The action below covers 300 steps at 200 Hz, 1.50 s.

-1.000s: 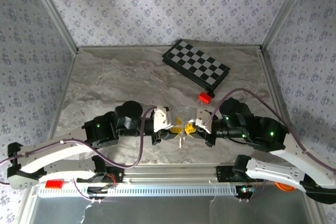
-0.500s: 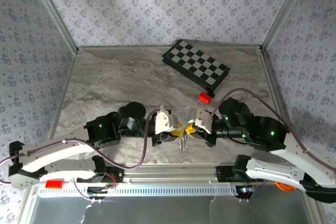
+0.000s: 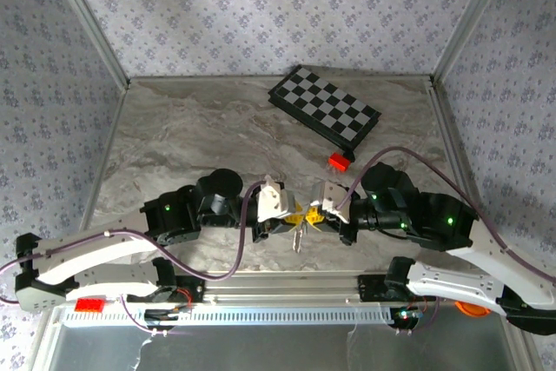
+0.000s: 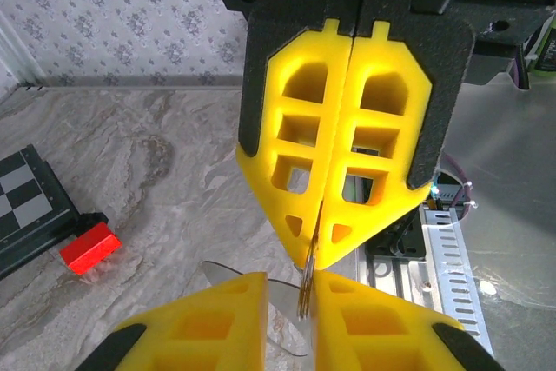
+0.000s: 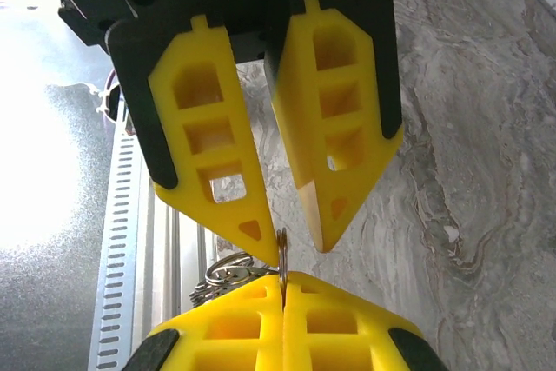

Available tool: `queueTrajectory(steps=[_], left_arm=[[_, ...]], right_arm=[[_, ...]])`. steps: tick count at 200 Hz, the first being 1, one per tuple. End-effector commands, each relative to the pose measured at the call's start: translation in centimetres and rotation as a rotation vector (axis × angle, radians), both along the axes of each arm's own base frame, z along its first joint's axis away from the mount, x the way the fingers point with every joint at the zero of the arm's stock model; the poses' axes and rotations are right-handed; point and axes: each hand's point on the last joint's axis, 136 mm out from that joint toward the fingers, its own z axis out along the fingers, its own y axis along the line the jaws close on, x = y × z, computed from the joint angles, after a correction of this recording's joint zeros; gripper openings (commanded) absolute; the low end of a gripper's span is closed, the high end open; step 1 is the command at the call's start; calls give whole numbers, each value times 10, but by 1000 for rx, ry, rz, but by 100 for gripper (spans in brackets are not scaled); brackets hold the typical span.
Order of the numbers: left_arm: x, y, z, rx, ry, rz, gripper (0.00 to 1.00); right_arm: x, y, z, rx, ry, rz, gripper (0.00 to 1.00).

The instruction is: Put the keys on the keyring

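Black-and-white checks mark the chessboard [image 3: 324, 116] on a grey-veined beige marble table [image 3: 191, 136], a red block [image 3: 338, 162] just beside it. Well apart from the chessboard: yellow fingers [image 4: 217, 319] on black bodies (left end effector [image 4: 291, 294], right end effector [image 5: 284, 291] alike), silver-grey keys [image 3: 298, 236], grey keyring [image 5: 281, 249]. Behind it, pale lilac floral wallpaper [image 3: 261, 15].

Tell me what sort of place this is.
Probably a robot test booth: wallpapered panels in a metal frame enclose a marble-look tabletop, with two arms mounted at its near edge.
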Motion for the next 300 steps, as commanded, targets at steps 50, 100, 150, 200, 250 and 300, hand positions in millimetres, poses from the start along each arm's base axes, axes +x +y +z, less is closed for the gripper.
queueTrajectory(steps=[50, 100, 150, 200, 250, 300], left_arm=[[-4, -6, 16, -62, -27, -32, 17], [-6, -5, 18, -71, -30, -42, 3], [-11, -1, 26, -115, -40, -59, 0], [-21, 3, 40, -185, -43, -107, 0], [-30, 9, 60, -296, -56, -145, 0], [-38, 14, 75, -413, -46, -175, 0]], right_arm=[[-11, 4, 18, 79, -7, 56, 0], [-13, 4, 20, 89, -4, 67, 0], [-18, 3, 24, 113, -3, 86, 0], [-23, 1, 28, 165, 3, 93, 18], [-31, -3, 38, 241, -9, 122, 24], [-33, -5, 39, 260, -12, 128, 30]])
